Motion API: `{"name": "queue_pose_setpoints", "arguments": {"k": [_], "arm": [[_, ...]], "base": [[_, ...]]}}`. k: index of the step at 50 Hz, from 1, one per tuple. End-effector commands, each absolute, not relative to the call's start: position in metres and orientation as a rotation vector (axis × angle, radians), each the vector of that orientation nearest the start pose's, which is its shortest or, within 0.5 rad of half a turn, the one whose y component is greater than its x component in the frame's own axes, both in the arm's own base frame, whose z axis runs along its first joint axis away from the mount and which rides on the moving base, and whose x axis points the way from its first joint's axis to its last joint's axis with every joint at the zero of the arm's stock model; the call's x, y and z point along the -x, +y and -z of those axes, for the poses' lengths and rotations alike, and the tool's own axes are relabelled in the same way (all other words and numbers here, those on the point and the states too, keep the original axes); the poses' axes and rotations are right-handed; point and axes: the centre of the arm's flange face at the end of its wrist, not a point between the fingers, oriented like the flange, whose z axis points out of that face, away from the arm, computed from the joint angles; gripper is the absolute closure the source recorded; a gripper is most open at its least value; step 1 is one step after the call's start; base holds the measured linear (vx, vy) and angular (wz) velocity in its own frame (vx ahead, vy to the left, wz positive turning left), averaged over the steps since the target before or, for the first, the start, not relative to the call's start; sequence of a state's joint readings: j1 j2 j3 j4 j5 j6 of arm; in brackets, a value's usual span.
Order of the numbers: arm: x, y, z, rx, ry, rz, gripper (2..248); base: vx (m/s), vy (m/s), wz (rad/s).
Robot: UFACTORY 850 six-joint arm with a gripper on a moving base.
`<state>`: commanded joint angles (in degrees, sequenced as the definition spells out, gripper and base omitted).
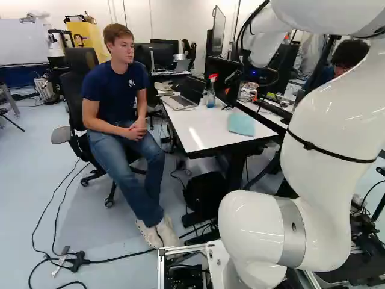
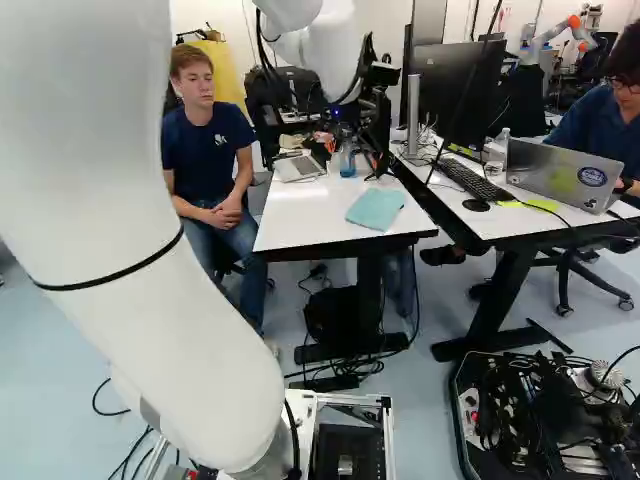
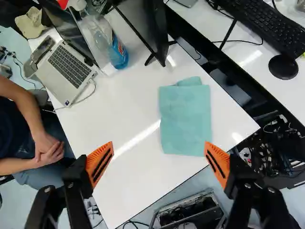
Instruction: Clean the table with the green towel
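On one table (image 3: 128,181), one towel (image 3: 186,121), one bottle (image 3: 116,51), seemingly one laptop (image 3: 67,69)

Towel (image 3: 186,119): plain blue-green
Bench (image 3: 128,100): white
Pads (image 3: 99,162): orange, black stripes
Bottle (image 3: 118,53): blue, red top
Laptop (image 3: 66,71): silver, black keys
Arm (image 1: 325,117): white, black band

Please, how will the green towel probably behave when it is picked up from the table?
The towel is probably floppy, since it lies flat on the table like soft cloth. It looks thin, so it is likely light. It may unfold when lifted by one layer, because a flap sticks out past one edge.
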<state>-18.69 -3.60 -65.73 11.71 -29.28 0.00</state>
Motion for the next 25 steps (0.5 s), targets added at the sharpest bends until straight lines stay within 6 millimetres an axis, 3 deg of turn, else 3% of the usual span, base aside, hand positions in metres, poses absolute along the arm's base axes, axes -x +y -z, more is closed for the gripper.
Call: {"name": "queue_pose_setpoints", "arguments": {"k": [25], "arm": [[-0.478,-0.129,-0.565,2.885,0.614,1.058,3]], "base": [[0.000,0.000,0.000]]}}
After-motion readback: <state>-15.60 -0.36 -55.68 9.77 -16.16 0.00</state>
